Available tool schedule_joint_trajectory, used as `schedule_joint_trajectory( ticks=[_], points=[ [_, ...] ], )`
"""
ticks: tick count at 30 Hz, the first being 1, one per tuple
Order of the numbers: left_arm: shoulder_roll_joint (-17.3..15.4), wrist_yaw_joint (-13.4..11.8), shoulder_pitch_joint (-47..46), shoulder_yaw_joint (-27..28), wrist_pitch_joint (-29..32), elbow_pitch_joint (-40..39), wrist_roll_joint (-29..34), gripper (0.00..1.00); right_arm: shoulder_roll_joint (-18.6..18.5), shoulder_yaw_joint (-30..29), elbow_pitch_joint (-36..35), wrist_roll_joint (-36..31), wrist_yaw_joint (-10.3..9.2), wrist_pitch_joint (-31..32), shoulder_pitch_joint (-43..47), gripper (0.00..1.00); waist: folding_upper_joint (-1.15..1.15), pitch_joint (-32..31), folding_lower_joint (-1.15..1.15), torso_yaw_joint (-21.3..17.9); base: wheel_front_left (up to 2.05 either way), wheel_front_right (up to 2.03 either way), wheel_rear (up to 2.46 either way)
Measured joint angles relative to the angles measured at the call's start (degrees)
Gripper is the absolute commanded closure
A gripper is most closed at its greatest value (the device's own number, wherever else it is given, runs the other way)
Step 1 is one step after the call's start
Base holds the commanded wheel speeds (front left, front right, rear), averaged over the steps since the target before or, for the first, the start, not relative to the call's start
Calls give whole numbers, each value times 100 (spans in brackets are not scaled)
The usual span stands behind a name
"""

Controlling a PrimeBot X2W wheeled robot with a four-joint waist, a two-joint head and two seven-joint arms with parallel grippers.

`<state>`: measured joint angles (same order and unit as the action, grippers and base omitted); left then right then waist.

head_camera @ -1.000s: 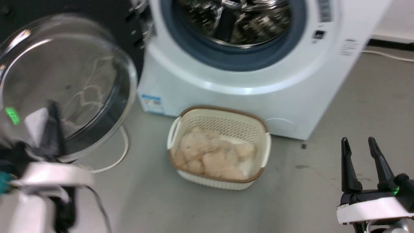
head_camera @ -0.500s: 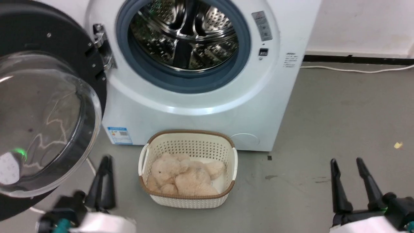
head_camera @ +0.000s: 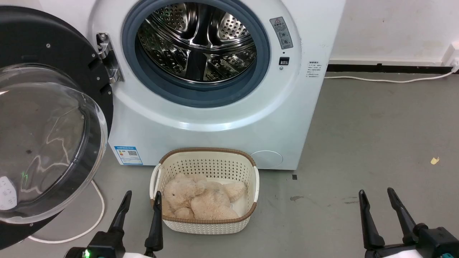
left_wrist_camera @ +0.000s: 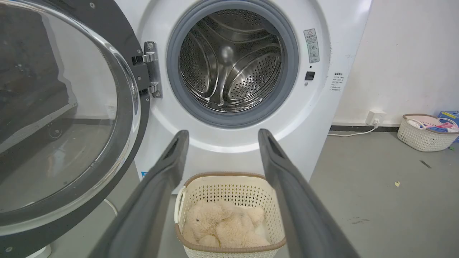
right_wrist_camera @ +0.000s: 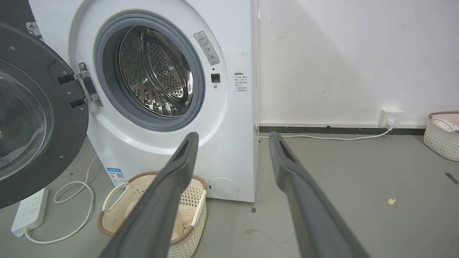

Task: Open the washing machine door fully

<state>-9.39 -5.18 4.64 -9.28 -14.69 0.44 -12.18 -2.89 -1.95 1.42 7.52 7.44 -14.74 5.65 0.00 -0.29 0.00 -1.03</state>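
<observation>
The washing machine door (head_camera: 46, 136) hangs swung wide on its hinge (head_camera: 107, 59), left of the uncovered drum (head_camera: 197, 46). The left tool (head_camera: 142, 196) and right tool (head_camera: 375, 192) sit low, fingers spread, holding nothing. Any remaining swing likely needs only a gentle outward push on the black ring (head_camera: 71, 43), avoiding the basket (head_camera: 206, 150).

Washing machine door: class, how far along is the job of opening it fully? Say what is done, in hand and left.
Done: the washing machine door stands wide open on its hinge, the drum fully exposed. In hand: nothing; the left gripper and right gripper are open, apart from the door. Left: probably nothing, unless the hinge allows more swing.
</observation>
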Motion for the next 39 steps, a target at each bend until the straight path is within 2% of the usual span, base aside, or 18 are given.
schedule_joint_trajectory(
  ticks=[16,19,20,39],
  points=[
    [13,-73,-3,-20,0,58,148,0,0,2,32,-19,0,0,-2,0,0,11,0,39,0,0,0],
    [101,-92,-3,37,0,85,71,0,0,8,36,-19,0,0,-2,0,0,13,0,50,0,0,0],
    [111,-92,-3,43,3,79,63,100,0,7,36,-18,0,1,-2,100,0,14,0,53,0,0,0],
    [151,-31,-7,121,163,80,159,100,0,32,32,-53,0,157,-12,100,0,16,0,59,0,0,0]
  ],
)
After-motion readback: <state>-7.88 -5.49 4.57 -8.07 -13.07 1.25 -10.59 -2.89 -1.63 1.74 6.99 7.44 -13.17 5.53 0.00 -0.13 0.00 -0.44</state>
